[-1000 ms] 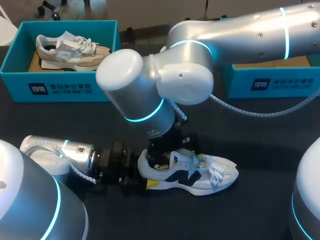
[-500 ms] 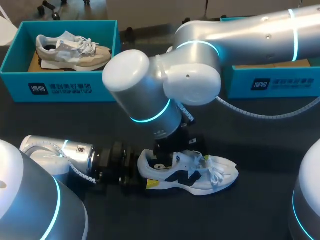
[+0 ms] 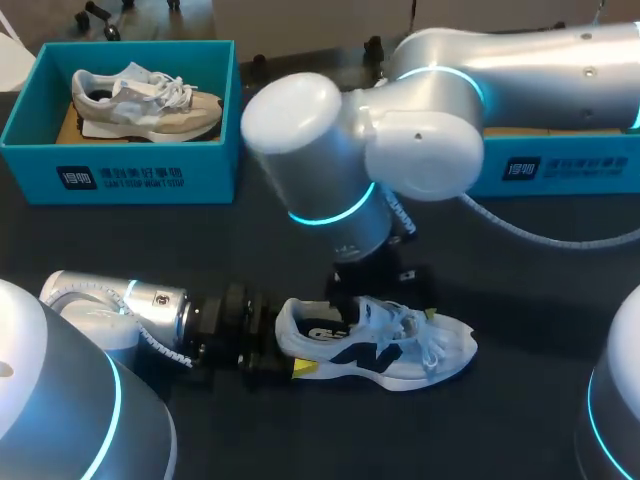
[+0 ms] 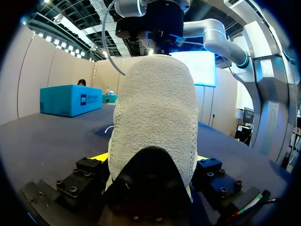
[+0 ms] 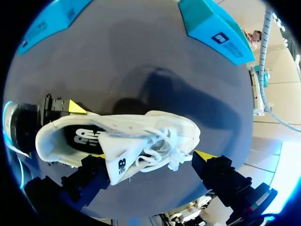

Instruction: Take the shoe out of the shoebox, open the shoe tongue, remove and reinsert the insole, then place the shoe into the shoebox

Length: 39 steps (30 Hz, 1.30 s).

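Note:
A white shoe (image 3: 385,348) with a black side logo stands upright on the dark table in front of me. My left gripper (image 3: 288,346) lies low on the table behind it, its fingers pressed to both sides of the heel (image 4: 153,122), so it is shut on the shoe. My right gripper (image 3: 385,303) hangs open just above the laces, reaching in from the right. In the right wrist view the shoe (image 5: 141,136) lies under the right gripper (image 5: 150,160), with the tongue (image 5: 120,162) folded out to one side and the insole (image 5: 82,135) showing in the mouth.
A teal shoebox (image 3: 120,175) at the back left holds a beige shoe (image 3: 140,100). A second teal box (image 3: 560,165) stands at the back right, partly behind my right arm. Bare table lies to the right of the shoe.
My right arm has swung to the right, carrying its open gripper from over the shoe's mouth toward the laces. The shoe and my left gripper have stayed put.

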{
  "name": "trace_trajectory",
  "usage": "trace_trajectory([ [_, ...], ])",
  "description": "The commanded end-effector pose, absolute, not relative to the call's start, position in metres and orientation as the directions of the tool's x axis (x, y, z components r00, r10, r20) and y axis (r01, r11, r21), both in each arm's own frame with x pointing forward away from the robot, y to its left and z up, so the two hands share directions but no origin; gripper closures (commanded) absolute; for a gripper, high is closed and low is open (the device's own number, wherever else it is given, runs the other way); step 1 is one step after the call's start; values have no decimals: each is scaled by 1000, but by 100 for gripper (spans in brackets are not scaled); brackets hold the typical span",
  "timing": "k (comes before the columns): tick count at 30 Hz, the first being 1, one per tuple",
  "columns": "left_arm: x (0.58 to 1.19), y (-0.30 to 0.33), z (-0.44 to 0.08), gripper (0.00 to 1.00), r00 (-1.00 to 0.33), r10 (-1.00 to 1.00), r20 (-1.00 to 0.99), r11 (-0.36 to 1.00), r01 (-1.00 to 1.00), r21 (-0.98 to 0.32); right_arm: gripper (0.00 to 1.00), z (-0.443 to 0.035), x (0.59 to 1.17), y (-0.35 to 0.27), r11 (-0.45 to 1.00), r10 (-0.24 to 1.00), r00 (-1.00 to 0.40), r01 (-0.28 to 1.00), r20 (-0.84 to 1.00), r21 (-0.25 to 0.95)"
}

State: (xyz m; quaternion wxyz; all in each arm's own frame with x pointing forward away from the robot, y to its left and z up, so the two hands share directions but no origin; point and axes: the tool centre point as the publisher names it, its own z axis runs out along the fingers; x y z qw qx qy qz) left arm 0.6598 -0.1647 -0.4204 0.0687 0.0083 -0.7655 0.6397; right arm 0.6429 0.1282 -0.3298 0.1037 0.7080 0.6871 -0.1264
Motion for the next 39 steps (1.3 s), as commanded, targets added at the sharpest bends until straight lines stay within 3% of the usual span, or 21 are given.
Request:
trace_trajectory([
  [1,660,-165,-422,100,-990,76,117,183,-101,-978,0,-329,644,121,-140,955,137,990,-261,6],
  [11,660,-165,-422,100,-990,76,117,183,-101,-978,0,-329,650,124,-167,970,162,986,-179,-16],
  [16,660,-165,-422,100,-990,76,117,183,-101,-978,27,-327,648,128,-195,972,189,980,-142,-29],
  [22,660,-165,-422,100,-990,76,117,183,-101,-978,46,-328,650,137,-207,974,200,977,-104,-53],
  [39,660,-165,-422,100,-990,76,117,183,-101,-978,60,-320,651,132,-171,985,172,983,-1,-72],
])
